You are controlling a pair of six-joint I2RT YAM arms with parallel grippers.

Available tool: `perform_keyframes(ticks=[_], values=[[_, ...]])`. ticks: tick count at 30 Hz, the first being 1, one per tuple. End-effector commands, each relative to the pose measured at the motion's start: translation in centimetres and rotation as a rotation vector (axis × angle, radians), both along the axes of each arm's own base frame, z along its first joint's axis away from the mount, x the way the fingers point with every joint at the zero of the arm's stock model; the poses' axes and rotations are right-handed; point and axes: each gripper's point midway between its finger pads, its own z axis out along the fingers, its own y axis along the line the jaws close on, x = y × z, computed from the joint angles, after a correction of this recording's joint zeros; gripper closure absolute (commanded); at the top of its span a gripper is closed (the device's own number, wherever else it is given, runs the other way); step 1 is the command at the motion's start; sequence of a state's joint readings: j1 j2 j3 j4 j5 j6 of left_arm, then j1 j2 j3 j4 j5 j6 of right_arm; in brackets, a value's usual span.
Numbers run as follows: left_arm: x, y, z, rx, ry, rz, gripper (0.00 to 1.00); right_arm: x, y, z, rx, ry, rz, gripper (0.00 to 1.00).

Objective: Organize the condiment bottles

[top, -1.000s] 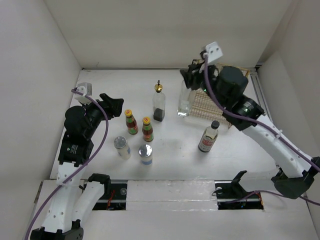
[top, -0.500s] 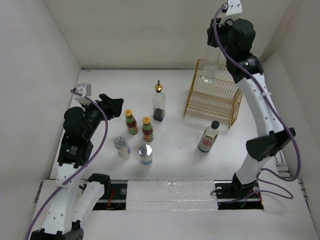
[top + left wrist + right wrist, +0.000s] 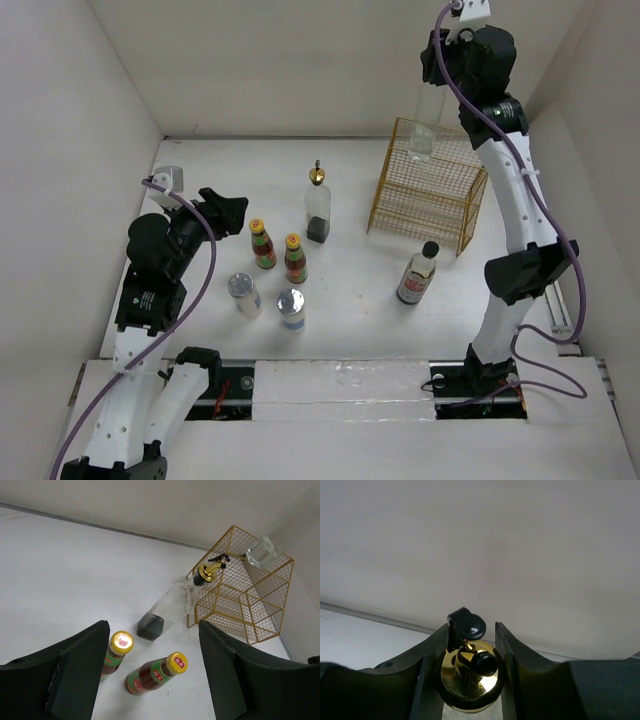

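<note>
My right gripper (image 3: 440,72) is raised high and shut on the gold-spouted neck (image 3: 470,675) of a clear glass cruet (image 3: 426,125). The cruet hangs over the far side of the basket, and its base shows in the left wrist view (image 3: 261,553). A second cruet (image 3: 318,206) with dark liquid stands mid-table (image 3: 167,610). Two red-sauce bottles (image 3: 263,245) (image 3: 295,259) stand in front of it, with two silver-lidded jars (image 3: 243,295) (image 3: 291,309) nearer still. The black-capped bottle (image 3: 417,273) stands right of centre. My left gripper (image 3: 232,210) is open and empty, left of the red-sauce bottles (image 3: 156,672).
A yellow wire basket (image 3: 470,215) stands at the back right, also in the left wrist view (image 3: 272,585). White walls close in the table on three sides. The arm bases and a rail run along the near edge.
My right arm has carried the clear cruet level from beside the basket's left side to over it, then drifted slightly further. The left arm and the standing bottles have not moved.
</note>
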State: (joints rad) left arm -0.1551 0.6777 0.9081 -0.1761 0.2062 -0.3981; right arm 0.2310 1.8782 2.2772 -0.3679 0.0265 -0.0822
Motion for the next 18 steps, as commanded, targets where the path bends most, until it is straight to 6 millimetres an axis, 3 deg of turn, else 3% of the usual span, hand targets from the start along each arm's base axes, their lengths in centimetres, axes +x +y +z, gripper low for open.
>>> perform_keyframes(ticks=[1,7,10,18], values=[[0.1,-0.2,0.9,0.002,-0.045,-0.014,0.32,-1.6,0.0,7.1,0.051,-0.211,0.036,1.00],[0.1,-0.2,0.9,0.002,-0.045,-0.014,0.32,-0.3,-0.3,4.0,0.040,-0.182,0.043,1.00],[0.3,-0.2,0.6,0.003,-0.036,-0.014,0.32,-0.3,-0.4,4.0,0.037,-0.183,0.055,1.00],[0.3,-0.2,0.6,0.003,-0.036,-0.014,0.32,-1.9,-0.7,8.4,0.064,-0.280,0.057,1.00]])
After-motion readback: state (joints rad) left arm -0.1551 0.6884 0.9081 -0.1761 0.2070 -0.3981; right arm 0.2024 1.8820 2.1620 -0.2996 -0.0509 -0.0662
